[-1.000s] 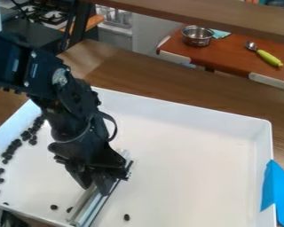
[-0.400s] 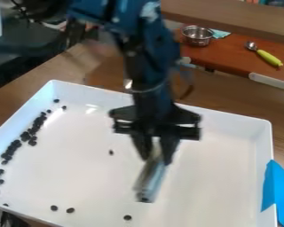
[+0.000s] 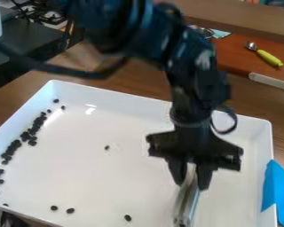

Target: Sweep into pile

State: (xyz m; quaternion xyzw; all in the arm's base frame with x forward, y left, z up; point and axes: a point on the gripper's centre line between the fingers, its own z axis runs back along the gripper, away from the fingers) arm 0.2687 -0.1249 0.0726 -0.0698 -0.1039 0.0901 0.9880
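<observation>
Gripper (image 3: 193,181) clamped on silver bar (image 3: 186,205), over white tray's (image 3: 138,96) right half. Dark beans (image 3: 32,131) mostly bunched along tray's left wall.

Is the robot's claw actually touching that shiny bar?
Touching: in the camera view, the gripper pinches the shiny bar by its upper end, between two fingers.
</observation>
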